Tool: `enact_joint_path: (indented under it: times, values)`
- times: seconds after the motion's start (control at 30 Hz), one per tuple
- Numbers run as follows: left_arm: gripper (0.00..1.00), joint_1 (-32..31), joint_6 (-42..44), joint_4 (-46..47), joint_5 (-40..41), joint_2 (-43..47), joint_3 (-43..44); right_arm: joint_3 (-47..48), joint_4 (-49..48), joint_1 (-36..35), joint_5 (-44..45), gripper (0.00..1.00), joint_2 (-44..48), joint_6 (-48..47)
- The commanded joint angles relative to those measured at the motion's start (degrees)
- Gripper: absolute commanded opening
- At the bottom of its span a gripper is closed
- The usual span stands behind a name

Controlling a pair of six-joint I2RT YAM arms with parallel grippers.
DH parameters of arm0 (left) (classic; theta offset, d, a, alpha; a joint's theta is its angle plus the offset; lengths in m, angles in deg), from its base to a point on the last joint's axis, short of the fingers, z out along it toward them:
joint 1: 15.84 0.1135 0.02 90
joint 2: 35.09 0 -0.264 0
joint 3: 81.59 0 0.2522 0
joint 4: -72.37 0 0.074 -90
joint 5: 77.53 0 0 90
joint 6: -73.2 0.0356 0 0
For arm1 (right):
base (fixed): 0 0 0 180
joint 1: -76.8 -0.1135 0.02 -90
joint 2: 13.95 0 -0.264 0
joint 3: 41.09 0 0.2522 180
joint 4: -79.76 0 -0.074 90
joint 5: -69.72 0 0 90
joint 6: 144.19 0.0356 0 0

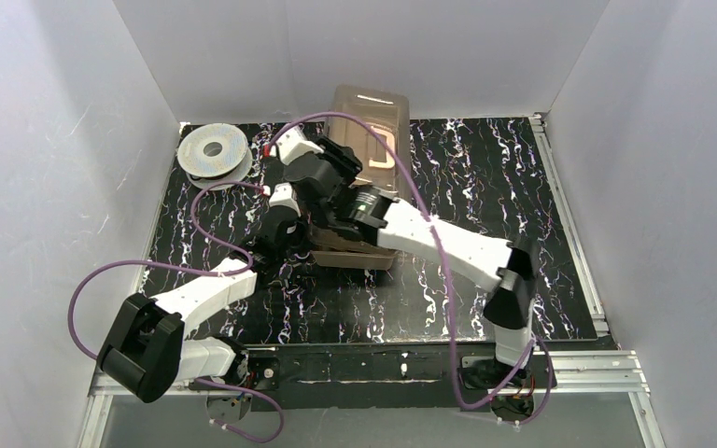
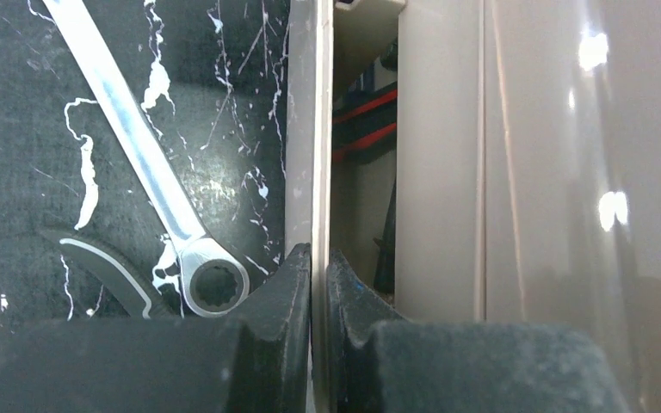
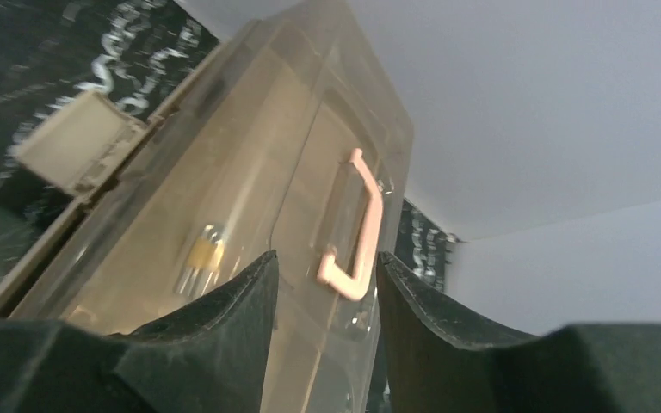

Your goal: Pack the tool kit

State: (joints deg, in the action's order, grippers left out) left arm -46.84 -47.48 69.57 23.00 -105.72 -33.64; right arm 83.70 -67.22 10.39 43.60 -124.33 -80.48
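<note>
So the big rectangular beige plastic tool kit [image 1: 373, 126] sits around 12 o'clock on the black marbled surface [image 1: 485, 177]. Its smoky see-through lid [image 3: 250, 172] is tipped up, and the round grey wire spool [image 1: 213, 151] is off at 10 o'clock.

The left fingers [image 2: 299, 271] are pinched shut on a thin beige wall of the kit. The right fingers [image 3: 254, 288] are spread apart with nothing in them, pointing at the lid's pink handle [image 3: 363, 215].

My worry is that nothing seems to be holding that lid. If it drops, it lands right where the left arm is clamped. The pinch on that skinny wall could also slip or drag the whole box.

There's also a long silver ring wrench [image 2: 142, 163] lying outside, at 9 o'clock of the left fingers. It would get shut out if the lid closes now.
</note>
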Motion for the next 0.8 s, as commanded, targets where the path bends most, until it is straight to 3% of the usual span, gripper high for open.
enact_joint_path:
  times: [0.0, 0.23, 0.5, 0.6, 0.77]
  values:
    - [0.00, -0.11, -0.07, -2.89, -2.06, 0.32, -1.65, -3.06, 1.76, -0.11, -12.95, 0.55, 14.18, 13.04]
    - [0.00, -0.11, 1.02, -0.49, -5.57, 0.70, -2.35, -8.02, 8.48, 3.97, -23.47, 0.59, 25.34, 25.93]
    - [0.00, -2.03, -0.38, 6.74, -15.17, -0.41, -3.31, -23.49, 13.29, 20.70, -44.73, 0.64, 38.17, 43.08]
    - [0.09, -5.57, -1.13, 5.68, -14.94, 0.38, -1.58, -29.88, 13.61, 26.58, -52.02, 0.68, 41.36, 46.25]
    - [0.30, -9.43, 0.21, 0.34, -15.96, 4.34, 2.08, -34.24, 13.94, 30.05, -56.46, 0.74, 43.27, 47.85]
